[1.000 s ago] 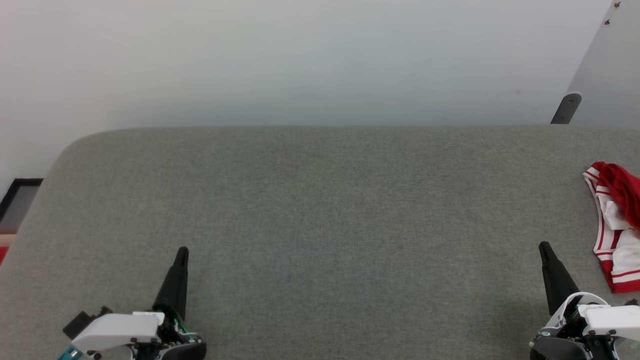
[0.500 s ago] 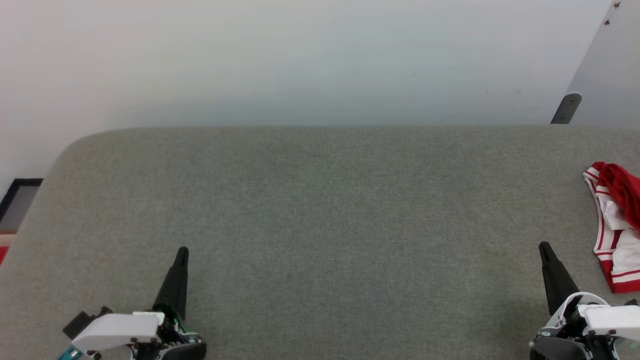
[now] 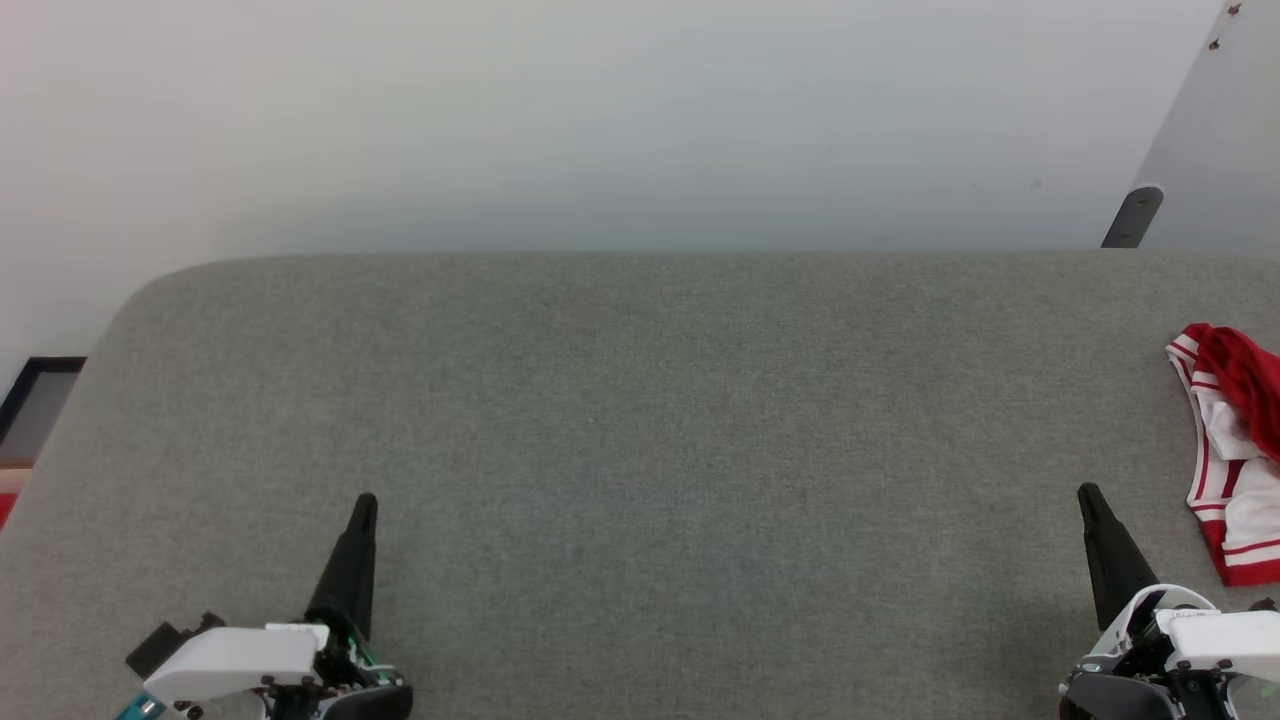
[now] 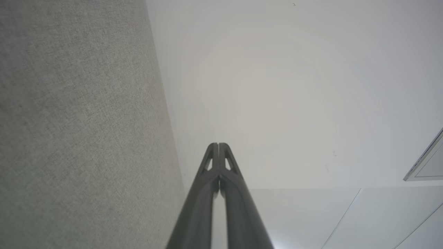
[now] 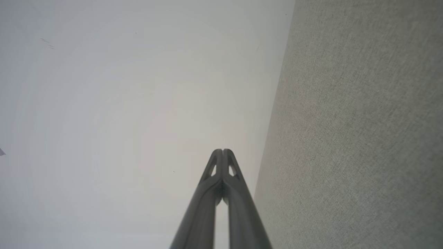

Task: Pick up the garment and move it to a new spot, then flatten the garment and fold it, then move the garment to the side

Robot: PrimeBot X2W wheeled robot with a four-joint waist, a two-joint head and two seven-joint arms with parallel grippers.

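The red-and-white jersey (image 3: 1232, 460) lies bunched at the far right edge of the grey felt tabletop (image 3: 640, 400), cut off by the head view's border, just right of and beyond the right gripper (image 3: 1088, 492). From the part that shows I cannot tell whether it is a loose heap or a rough fold. Both grippers are clenched on nothing: the left gripper (image 3: 365, 505) sits low at the near left, well apart from the cloth, and in each wrist view the 2 fingers (image 4: 204, 197) press tip to tip. This fits 2 stages alike: a jersey lying at the side to be fetched, or one set aside after folding. Either way, limp knit slides and drags, so any grip would do best pinching firmly through a hem or seam rather than a loose ridge, leaving the broad middle of the table free for spreading.
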